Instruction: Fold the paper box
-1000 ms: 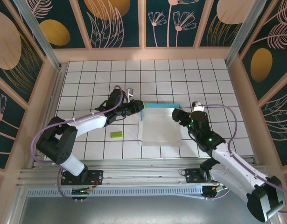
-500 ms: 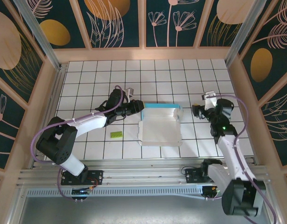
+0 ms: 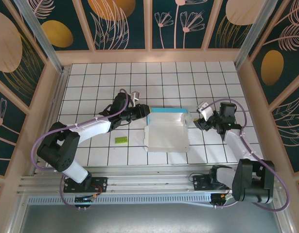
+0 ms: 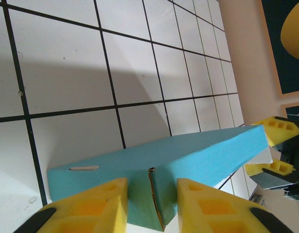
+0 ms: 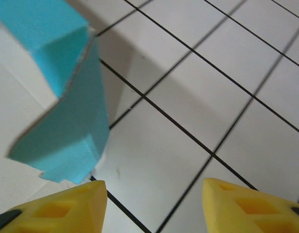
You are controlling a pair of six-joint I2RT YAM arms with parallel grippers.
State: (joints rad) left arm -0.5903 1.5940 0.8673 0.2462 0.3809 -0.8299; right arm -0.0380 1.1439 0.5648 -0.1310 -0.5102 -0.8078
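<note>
One paper box (image 3: 166,135) | left gripper (image 4: 152,189) clamps its left end | right gripper (image 5: 154,194) parted, just beside right end

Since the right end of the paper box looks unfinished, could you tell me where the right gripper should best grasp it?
I'd pinch the raised blue end flap of the paper box from the right, with the right gripper straddling the card: it stands off the tiles, while the whitish base lies flat.
</note>
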